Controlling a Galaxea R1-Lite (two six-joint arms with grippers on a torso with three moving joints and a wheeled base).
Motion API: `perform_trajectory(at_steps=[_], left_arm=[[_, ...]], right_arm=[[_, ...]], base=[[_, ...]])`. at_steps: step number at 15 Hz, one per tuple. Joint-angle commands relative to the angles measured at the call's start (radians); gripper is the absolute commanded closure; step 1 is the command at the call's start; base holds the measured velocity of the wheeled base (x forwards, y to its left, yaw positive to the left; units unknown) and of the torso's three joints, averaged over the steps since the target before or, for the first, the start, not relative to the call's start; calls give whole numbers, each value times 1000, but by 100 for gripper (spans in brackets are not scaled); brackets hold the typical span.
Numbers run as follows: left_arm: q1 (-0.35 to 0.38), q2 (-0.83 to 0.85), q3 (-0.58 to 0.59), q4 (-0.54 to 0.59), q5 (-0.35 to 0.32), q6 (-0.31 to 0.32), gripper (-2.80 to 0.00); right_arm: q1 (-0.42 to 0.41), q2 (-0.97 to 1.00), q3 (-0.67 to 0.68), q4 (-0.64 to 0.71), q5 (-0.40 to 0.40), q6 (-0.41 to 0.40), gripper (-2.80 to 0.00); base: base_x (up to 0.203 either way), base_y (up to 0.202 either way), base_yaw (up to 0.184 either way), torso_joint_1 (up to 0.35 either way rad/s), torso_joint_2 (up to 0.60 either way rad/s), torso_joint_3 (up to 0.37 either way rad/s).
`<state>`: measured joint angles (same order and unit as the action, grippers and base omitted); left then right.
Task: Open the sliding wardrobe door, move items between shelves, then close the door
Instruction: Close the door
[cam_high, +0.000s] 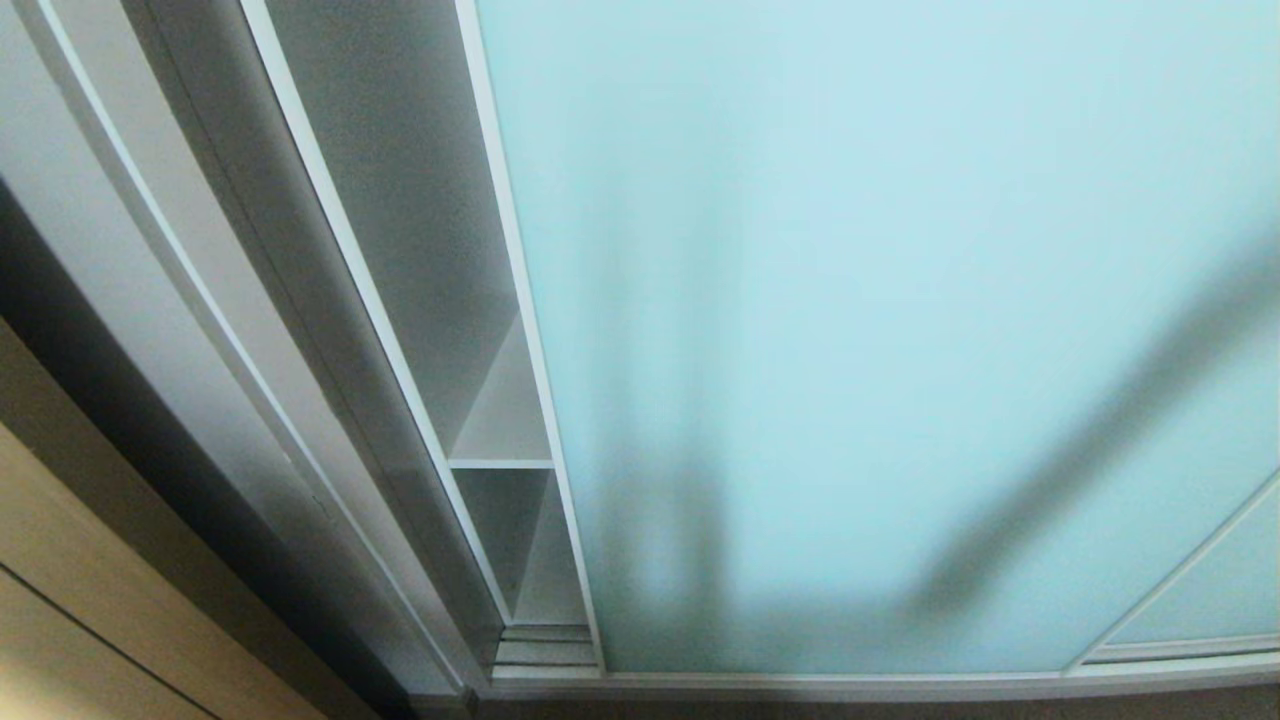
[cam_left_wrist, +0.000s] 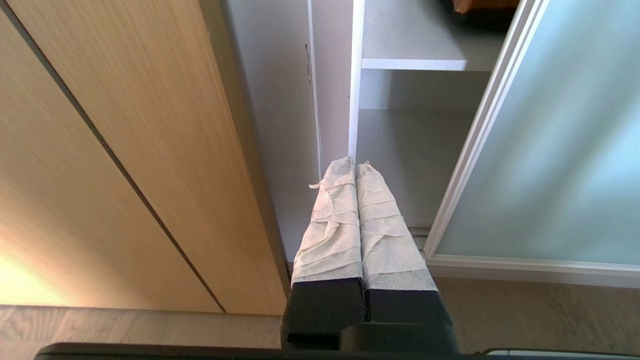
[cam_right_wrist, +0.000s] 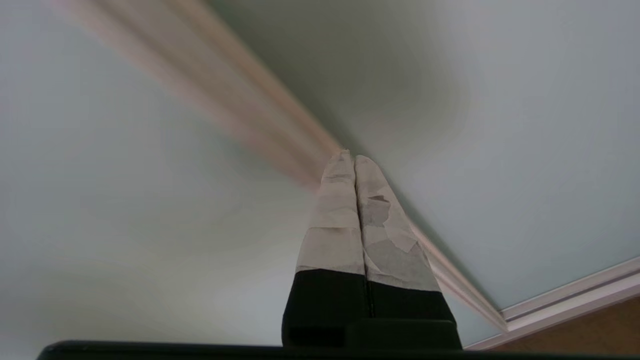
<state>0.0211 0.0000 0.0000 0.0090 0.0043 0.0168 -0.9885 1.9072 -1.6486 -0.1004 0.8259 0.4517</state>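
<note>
The sliding wardrobe door (cam_high: 850, 300), frosted aqua glass in a thin pale frame, fills most of the head view. At its left edge is a narrow gap. White shelves (cam_high: 500, 463) show inside it. Neither gripper appears in the head view. My right gripper (cam_right_wrist: 348, 157) is shut and empty. Its taped fingertips (cam_right_wrist: 340, 170) sit close against the glass, at a blurred frame strip (cam_right_wrist: 240, 85). My left gripper (cam_left_wrist: 355, 167) is shut and empty, low and pointing at the gap beside the door (cam_left_wrist: 560, 150). A rust-brown and black sliver (cam_left_wrist: 480, 7), perhaps one of the items, lies on the upper shelf (cam_left_wrist: 415, 64).
A light wood panel (cam_left_wrist: 125, 150) stands left of the wardrobe's white side wall (cam_left_wrist: 280, 125). A second glass panel (cam_high: 1220, 590) overlaps at the lower right. The bottom track (cam_high: 540, 645) runs along the brown floor (cam_left_wrist: 525, 315).
</note>
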Motion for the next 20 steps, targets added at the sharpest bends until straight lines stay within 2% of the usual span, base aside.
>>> perform_trajectory(at_steps=[1,7,11,20], left_arm=[[0,2,2,0,0,0,0],[0,2,2,0,0,0,0],[0,2,2,0,0,0,0],[0,2,2,0,0,0,0]], right_arm=[[-1,38,-23,-5,-7,2,0],[14,84,-65,-2,-59,15,0],[53,93,-60,-2,-89,25,0],[88,107,-62,-8,-93,32,0]], base=[[0,0,0,0,0,0],[0,0,0,0,0,0],[0,0,0,0,0,0],[0,0,0,0,0,0]])
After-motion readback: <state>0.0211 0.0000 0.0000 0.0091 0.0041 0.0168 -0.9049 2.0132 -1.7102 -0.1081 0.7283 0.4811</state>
